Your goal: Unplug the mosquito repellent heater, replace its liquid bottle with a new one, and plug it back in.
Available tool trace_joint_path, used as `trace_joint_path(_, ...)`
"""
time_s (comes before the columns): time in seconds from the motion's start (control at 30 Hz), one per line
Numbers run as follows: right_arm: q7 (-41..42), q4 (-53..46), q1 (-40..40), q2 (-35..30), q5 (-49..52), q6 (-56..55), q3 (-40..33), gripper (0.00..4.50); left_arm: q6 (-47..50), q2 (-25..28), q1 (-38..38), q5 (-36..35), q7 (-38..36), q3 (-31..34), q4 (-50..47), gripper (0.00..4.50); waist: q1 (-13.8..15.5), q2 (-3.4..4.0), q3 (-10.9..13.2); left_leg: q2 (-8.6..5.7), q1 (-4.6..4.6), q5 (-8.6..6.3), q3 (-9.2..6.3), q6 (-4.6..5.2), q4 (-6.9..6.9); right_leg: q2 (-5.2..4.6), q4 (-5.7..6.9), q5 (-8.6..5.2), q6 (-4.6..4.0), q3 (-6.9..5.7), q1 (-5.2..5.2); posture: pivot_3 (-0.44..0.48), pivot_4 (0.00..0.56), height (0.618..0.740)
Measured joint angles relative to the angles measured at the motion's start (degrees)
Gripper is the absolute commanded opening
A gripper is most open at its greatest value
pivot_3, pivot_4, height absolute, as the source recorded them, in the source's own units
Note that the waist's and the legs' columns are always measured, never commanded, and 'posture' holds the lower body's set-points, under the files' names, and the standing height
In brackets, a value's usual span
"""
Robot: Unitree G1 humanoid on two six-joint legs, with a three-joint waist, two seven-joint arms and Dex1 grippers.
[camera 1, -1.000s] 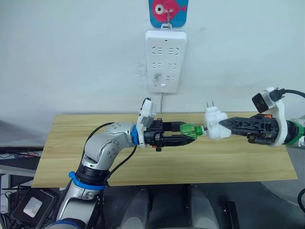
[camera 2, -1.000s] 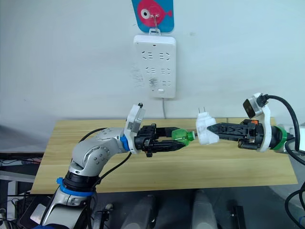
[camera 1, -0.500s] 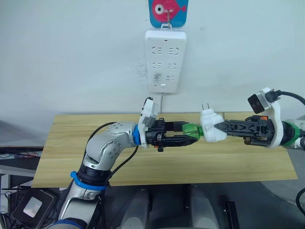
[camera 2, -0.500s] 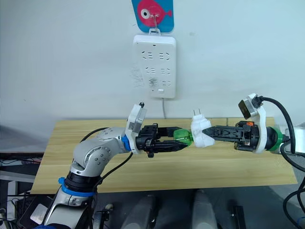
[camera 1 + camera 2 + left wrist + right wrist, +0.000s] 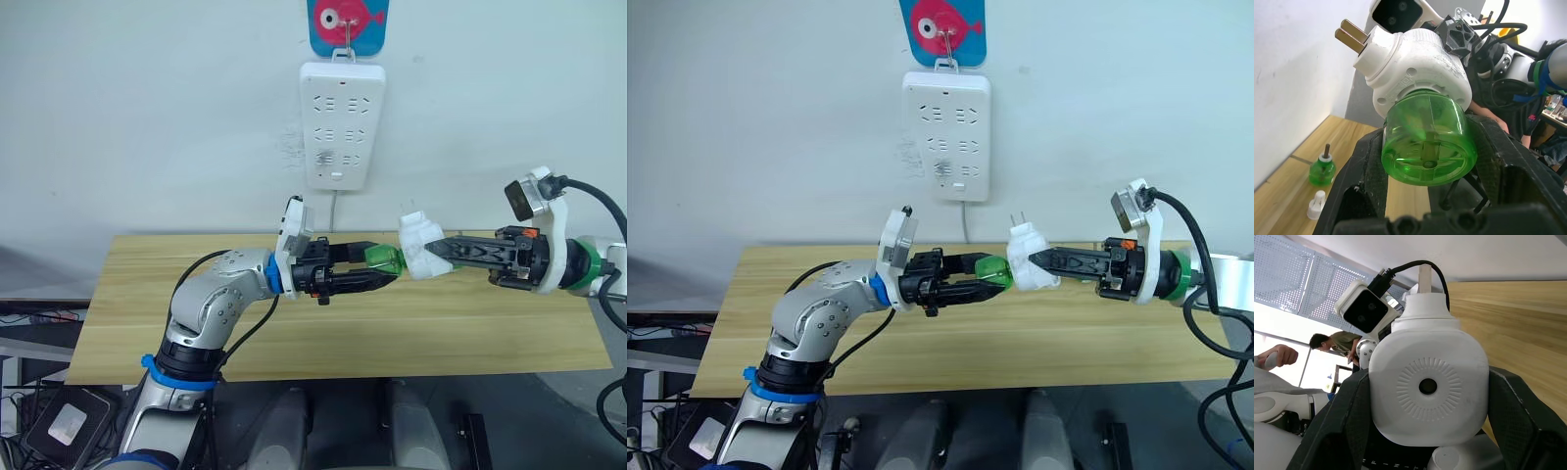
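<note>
The mosquito repellent heater (image 5: 421, 247), a small white rounded unit, hangs above the wooden table (image 5: 147, 323) with its prongs up. My right gripper (image 5: 441, 253) is shut on its sides, and its round vent hole faces the right wrist camera (image 5: 1428, 386). A green liquid bottle (image 5: 382, 259) meets the heater's underside. My left gripper (image 5: 375, 275) is shut on that bottle, whose base shows large in the left wrist view (image 5: 1425, 147) under the heater (image 5: 1420, 63).
A tall white power strip (image 5: 341, 125) hangs on the wall above the table, under a fish-shaped hook. A second green bottle (image 5: 1321, 169) and a small white cap (image 5: 1315, 204) stand on the table. A person (image 5: 1332, 340) is in the background.
My right gripper has carried the heater left and a little up. The gap at the bottle's neck has closed, so the bottle now sits against the heater. The left gripper shifted slightly left.
</note>
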Motion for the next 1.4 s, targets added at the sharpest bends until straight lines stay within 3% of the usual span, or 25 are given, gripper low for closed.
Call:
trace_joint_path(0.1,0.46,-2.83,0.69,0.43,0.22,0.39,1.48,4.39,0.00,-1.89,-0.93,0.25,0.27,-2.57,0.28,2.26,-0.01,0.00,0.00,0.00,-0.01,0.00,0.01,0.01,0.01,0.00,0.00,0.00,0.01,0.01,0.00,0.004,0.320,0.740)
trace_joint_path(0.47,0.58,-7.77,3.82,-1.25,0.50,-0.63,4.23,4.39,-1.18,-2.86,-2.58,0.76,1.67,-3.39,2.28,2.26,-0.09,0.00,0.00,0.00,0.00,-0.01,0.00,0.01,0.01,0.01,0.01,0.01,0.01,0.01,0.00,0.008,0.326,0.740)
trace_joint_path(0.7,5.54,-12.32,11.96,-8.33,0.10,0.18,2.21,4.39,-1.27,-2.88,-3.32,0.76,1.85,-2.96,3.00,2.26,0.17,-0.02,0.02,-0.02,-0.01,-0.02,-0.02,0.03,0.03,0.00,-0.01,0.01,0.01,-0.02,0.02,0.010,0.323,0.740)
trace_joint_path(0.8,10.85,-12.42,17.77,-10.85,-10.65,0.50,-1.23,3.80,-1.27,-2.65,-3.91,0.75,1.81,-2.36,3.10,2.26,0.17,-0.04,0.02,-0.04,0.03,-0.02,0.00,0.04,0.04,0.02,0.00,0.01,0.02,-0.02,0.08,0.009,0.323,0.740)
trace_joint_path(0.87,14.52,-9.88,18.97,-11.04,-18.47,-0.79,-1.75,3.13,-1.18,-2.28,-3.89,0.70,1.57,-2.23,3.09,2.26,0.14,-0.04,0.03,-0.04,0.08,-0.02,0.02,0.05,0.05,0.02,0.00,0.02,0.04,0.00,0.12,0.007,0.322,0.740)
trace_joint_path(0.97,17.71,-4.01,15.60,-10.12,-27.09,-3.30,-2.07,2.06,-0.73,-0.81,-3.77,0.36,0.83,-2.20,3.02,2.26,-0.46,-0.03,0.03,0.01,0.18,-0.02,0.10,0.05,0.04,0.06,0.03,0.03,0.05,0.07,0.12,0.002,0.323,0.740)
trace_joint_path(1.17,19.22,1.73,6.10,-3.59,-34.03,-3.91,-1.54,0.02,1.76,1.66,-3.35,-0.58,-1.17,-2.35,2.34,2.26,-1.15,-0.06,0.05,0.02,0.15,-0.02,0.05,0.04,0.00,0.06,-0.03,0.03,0.05,0.05,0.12,0.001,0.324,0.740)
trace_joint_path(1.4,12.48,0.61,2.02,7.72,-30.90,0.26,-1.54,0.02,2.86,1.79,-3.29,-1.56,-1.69,-2.38,1.78,2.26,-1.10,-0.04,0.09,0.03,0.13,-0.02,-0.02,0.04,0.00,-0.01,-0.03,0.03,0.04,0.04,0.10,0.001,0.320,0.740)
